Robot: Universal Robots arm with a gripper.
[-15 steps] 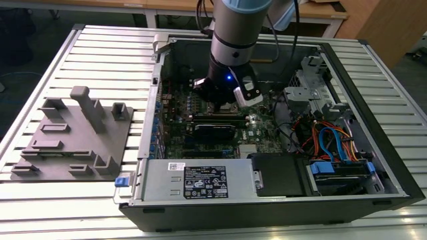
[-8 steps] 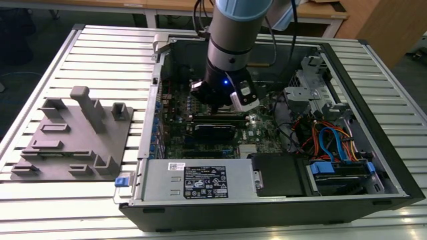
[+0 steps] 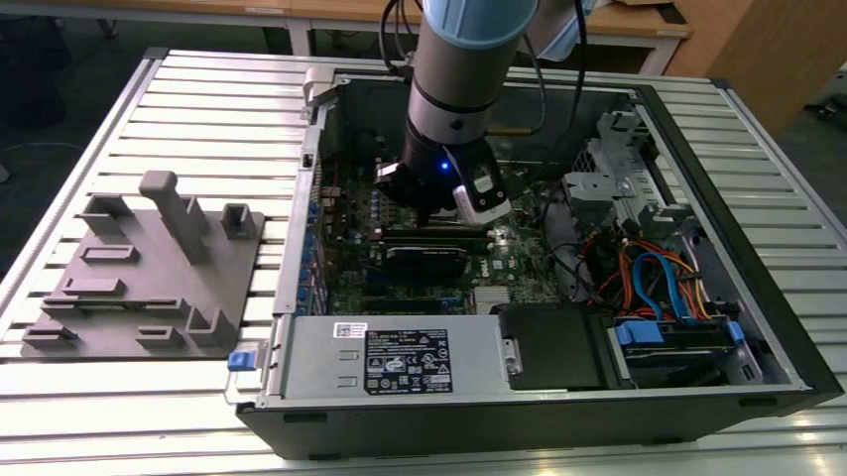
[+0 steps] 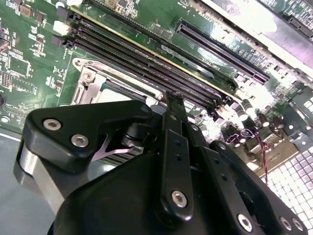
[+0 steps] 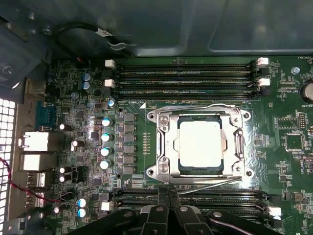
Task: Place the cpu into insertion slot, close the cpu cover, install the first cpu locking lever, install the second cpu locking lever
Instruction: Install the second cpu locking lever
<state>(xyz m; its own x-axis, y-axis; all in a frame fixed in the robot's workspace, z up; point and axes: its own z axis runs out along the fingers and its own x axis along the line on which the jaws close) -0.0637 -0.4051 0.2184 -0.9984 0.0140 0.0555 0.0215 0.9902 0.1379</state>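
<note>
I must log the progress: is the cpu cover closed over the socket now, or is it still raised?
Closed. In the first wrist view the cpu cover lies flat on the insertion slot, framing the cpu seated inside.

This is looking like a workshop or robot lab. An open computer case (image 3: 556,297) is lying on a metal table with long grooves (image 3: 198,109). A grey block with odd holder shapes (image 3: 146,273) is sitting beside it, and wooden desks (image 3: 636,25) are standing behind.
</note>
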